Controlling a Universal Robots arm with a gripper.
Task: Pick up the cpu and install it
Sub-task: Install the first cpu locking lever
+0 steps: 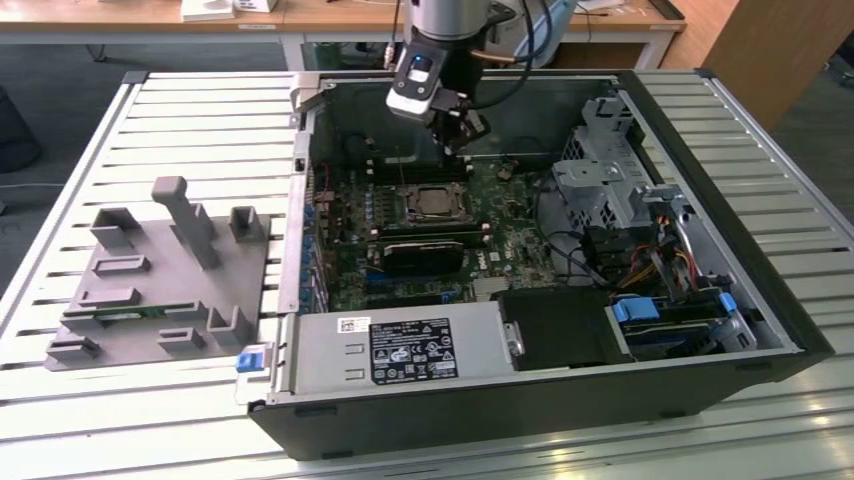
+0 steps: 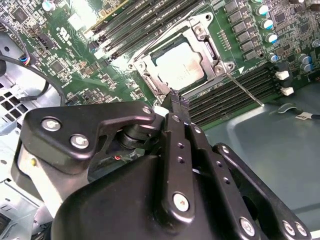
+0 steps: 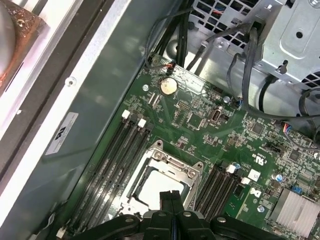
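A Universal Robots arm reaches into an open desktop computer case [image 1: 787,330] that lies on its side on a slatted metal desk [image 1: 200,110]. Its gripper [image 1: 459,130] hangs over the green motherboard [image 1: 514,250], a little above the board near the case's far wall. The cpu [image 1: 430,201] sits flat in its socket, its silvery metal top showing inside the square metal retention frame [image 2: 200,31]; in the exterior view it lies below the fingertips and slightly toward that view's left.

In the second wrist view the black jaws are clenched, the two fingers pressed together with nothing between them, and their tips [image 2: 177,102] stand just beside the edge of the cpu [image 2: 180,65], at the rim of the frame. The first wrist view shows the closed gripper [image 3: 170,199] poised at the near edge of the cpu [image 3: 150,186], again clear of the chip's top face; whether the tips touch the frame cannot be told.

Empty black memory slots [image 3: 112,165] flank the socket on both sides. A coin cell battery [image 3: 167,86] sits farther along the board. To the exterior view's left, a grey parts fixture [image 1: 154,280] rests on the desk, with a green memory stick [image 1: 114,315] lying in it.
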